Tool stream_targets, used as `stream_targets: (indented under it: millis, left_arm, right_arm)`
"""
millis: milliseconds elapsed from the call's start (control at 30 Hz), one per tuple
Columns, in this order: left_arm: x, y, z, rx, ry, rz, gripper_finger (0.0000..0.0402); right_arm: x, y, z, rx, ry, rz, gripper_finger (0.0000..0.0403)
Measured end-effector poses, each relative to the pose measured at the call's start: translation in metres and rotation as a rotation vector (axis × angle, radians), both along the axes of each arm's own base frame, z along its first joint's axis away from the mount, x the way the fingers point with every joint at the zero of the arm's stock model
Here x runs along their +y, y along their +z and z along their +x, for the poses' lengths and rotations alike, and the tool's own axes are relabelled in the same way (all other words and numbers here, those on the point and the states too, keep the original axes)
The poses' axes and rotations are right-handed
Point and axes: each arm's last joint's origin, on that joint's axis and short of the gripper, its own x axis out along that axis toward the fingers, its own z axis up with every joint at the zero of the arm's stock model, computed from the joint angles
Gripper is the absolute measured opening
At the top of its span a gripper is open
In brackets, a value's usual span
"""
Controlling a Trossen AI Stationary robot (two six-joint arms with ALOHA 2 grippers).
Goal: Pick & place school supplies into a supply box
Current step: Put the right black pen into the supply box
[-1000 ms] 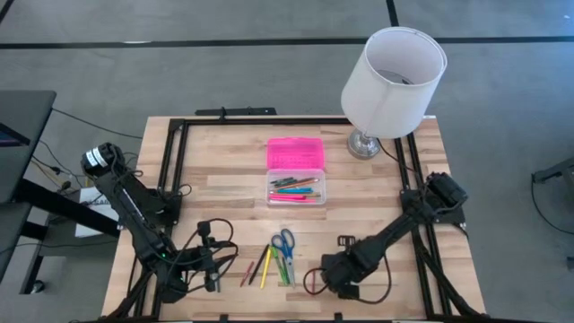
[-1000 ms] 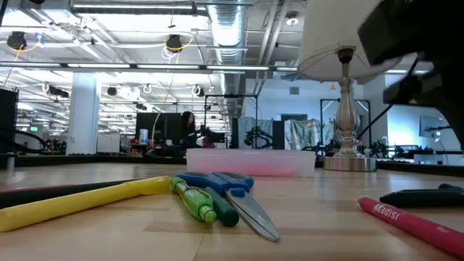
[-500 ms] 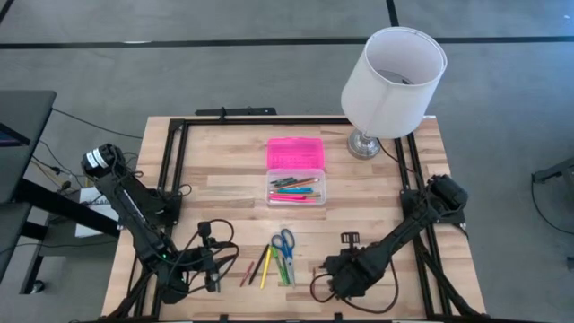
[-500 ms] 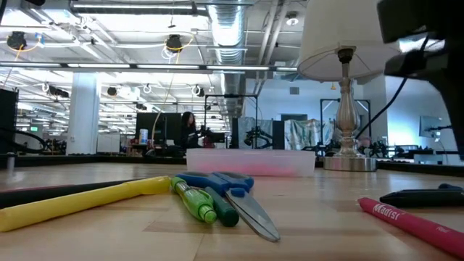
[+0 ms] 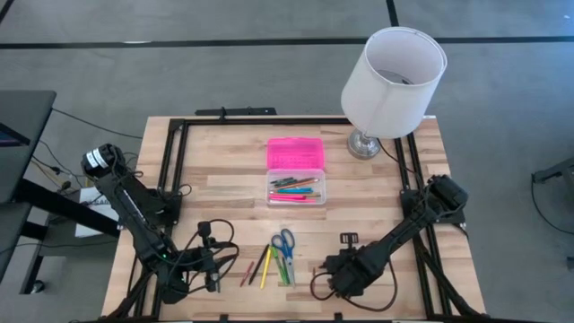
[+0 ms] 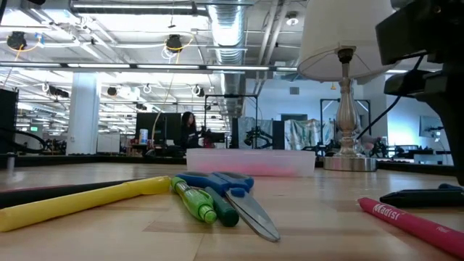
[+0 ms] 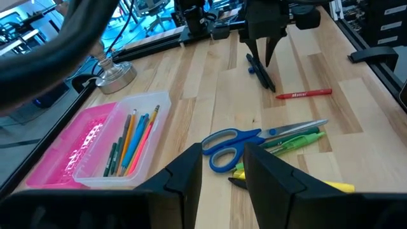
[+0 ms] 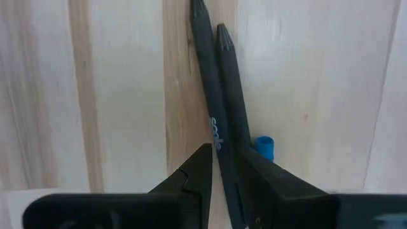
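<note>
Right gripper [image 8: 219, 175] hangs directly over two black pens [image 8: 219, 102] lying side by side on the table [image 5: 224, 179], near its front edge. Its fingers straddle the pens with a narrow gap, apparently not clamped on either. White lettering on one pen is too blurred to read.

Left gripper [image 7: 219, 168] waits near the table's front left corner, jaws parted, holding nothing.

The red marker [image 7: 304, 94] bears white print, possibly "Madisi".

Supply box [image 5: 295, 188] sits at table centre, pink lid [image 5: 295, 152] open behind it, several pencils inside. Scissors [image 5: 283, 241] lie loose beside the green pens [image 6: 203, 203].
</note>
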Motion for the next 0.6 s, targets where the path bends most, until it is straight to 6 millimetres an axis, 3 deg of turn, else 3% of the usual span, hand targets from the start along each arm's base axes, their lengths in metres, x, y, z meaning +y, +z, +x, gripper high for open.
stream_targets:
  millis: [600]
  left_arm:
    - [0.0, 0.0, 0.0, 0.001, -0.001, -0.002, 0.0109]
  right_arm:
    - [-0.0006, -0.0063, -0.0019, 0.004, -0.041, 0.033, 0.0063]
